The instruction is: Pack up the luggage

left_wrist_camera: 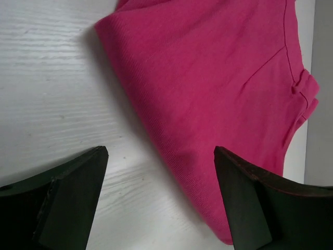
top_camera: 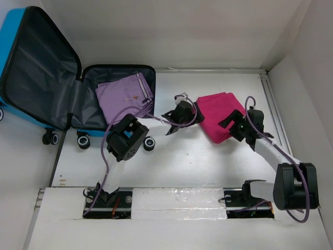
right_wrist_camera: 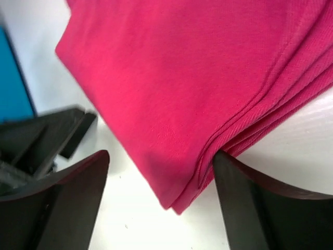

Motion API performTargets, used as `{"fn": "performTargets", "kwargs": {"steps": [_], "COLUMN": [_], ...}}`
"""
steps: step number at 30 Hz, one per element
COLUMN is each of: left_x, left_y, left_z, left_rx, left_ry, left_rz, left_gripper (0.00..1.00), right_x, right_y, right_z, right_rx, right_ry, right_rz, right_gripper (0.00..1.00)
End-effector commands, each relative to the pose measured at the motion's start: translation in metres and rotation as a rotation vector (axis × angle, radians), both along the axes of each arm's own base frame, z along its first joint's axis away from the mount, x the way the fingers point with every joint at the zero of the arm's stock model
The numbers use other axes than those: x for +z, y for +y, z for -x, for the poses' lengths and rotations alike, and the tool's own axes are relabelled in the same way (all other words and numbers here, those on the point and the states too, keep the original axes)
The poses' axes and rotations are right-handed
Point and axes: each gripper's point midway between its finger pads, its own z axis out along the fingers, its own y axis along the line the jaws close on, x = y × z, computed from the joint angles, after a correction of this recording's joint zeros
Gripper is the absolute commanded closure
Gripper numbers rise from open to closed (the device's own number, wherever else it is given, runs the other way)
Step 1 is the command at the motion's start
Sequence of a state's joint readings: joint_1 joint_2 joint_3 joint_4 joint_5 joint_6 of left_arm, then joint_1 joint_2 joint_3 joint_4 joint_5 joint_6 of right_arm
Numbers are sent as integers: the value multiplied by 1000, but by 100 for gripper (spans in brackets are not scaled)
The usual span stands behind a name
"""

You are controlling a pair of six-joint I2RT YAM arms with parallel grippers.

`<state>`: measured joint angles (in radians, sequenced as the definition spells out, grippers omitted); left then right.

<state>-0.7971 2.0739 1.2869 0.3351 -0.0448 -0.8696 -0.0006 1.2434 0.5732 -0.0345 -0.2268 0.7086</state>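
Note:
The luggage [top_camera: 36,67] lies open at the far left, bright-blue shell, dark lining, with a folded purple garment [top_camera: 125,94] in its right half. A folded pink garment [top_camera: 218,112] lies on the table right of centre. My left gripper [top_camera: 188,112] is at the garment's left edge, open; in the left wrist view [left_wrist_camera: 161,153] the pink cloth [left_wrist_camera: 218,78] reaches under the right finger. My right gripper [top_camera: 231,127] is open at the near right edge of the pink garment; its jaws [right_wrist_camera: 161,156] straddle a corner of the stacked folds [right_wrist_camera: 177,88].
The luggage's black caster wheels [top_camera: 83,140] stick out over the table's left side. White walls close in the table at the back and right [top_camera: 302,78]. The left gripper's fingers [right_wrist_camera: 47,135] show in the right wrist view, beside the pink garment.

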Motion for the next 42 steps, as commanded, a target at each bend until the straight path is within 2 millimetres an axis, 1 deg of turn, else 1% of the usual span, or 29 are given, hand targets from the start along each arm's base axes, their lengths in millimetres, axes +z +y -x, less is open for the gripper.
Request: {"fn": "performTargets", "kwargs": {"steps": [1,3,4,6,7,8,9,12,16,18,19,20,21,22,24,25,27,28,29,31,32,34,35,36,37,38,39,41,42], "left_x": [5,-1,-9,-3,0,-10,-16,-27,-29,-22,-16,-9,-3,16,36,70,100,136,166,199,248,282,295,327,338,344,334,319,273], "left_y": [-14,-14,-11,-16,-21,-30,-25,-35,-42,-44,-47,-48,-45,-43,-37,-31,-20,-19,-5,15,39,75,97,144,168,195,253,303,328], "left_z": [-1,0,4,3,-2,6,2,0,-9,-14,-18,-19,-27,-36,-45,-60,-70,-80,-91,-99,-111,-118,-121,-127,-130,-133,-138,-143,-143], "left_rx": [-18,4,12,33,40,21,52,68,117,117,97,87,89,87,50,49,1,-11,-3,-15,7,51,80,152,186,229,326,420,459], "left_ry": [24,51,64,55,54,71,77,98,90,63,31,18,0,-38,-102,-159,-233,-295,-339,-385,-478,-539,-561,-600,-624,-628,-601,-561,-466], "left_rz": [2,19,22,50,66,47,8,6,13,20,15,10,9,21,-2,26,-22,-8,-10,-68,-79,-114,-124,-112,-103,-86,-104,-44,-45], "left_gripper": [20,22,22,23,25,26,27,32,48,67,89,100,100,100,100,100,100,100,100,100,100,100,100,100,100,100,100,100,100], "right_x": [24,31,41,44,54,59,63,81,95,105,105,108,110,108,110,114,105,105,105,100,103,106,112,112,115,115,117,115,115], "right_y": [4,-1,-3,-2,-2,1,1,4,6,8,7,7,7,7,6,6,4,4,4,4,4,6,9,9,10,12,12,17,18], "right_z": [-1,0,-1,2,1,1,2,5,10,12,12,12,15,16,19,20,23,23,23,24,25,26,27,27,28,29,28,31,31], "right_rx": [53,38,29,27,26,23,22,36,43,50,55,55,59,59,63,63,60,60,60,61,60,69,76,76,84,92,91,122,122], "right_ry": [-73,-98,-133,-157,-194,-206,-220,-282,-327,-352,-354,-366,-372,-363,-378,-392,-380,-380,-380,-369,-378,-389,-411,-411,-422,-423,-432,-432,-432], "right_rz": [36,61,68,75,74,71,71,76,73,68,77,77,84,84,92,92,104,104,104,105,105,99,97,97,92,87,87,70,70], "right_gripper": [11,9,9,9,9,9,9,11,11,12,12,12,12,12,12,12,12,12,12,12,12,12,12,12,12,12,12,12,12]}}
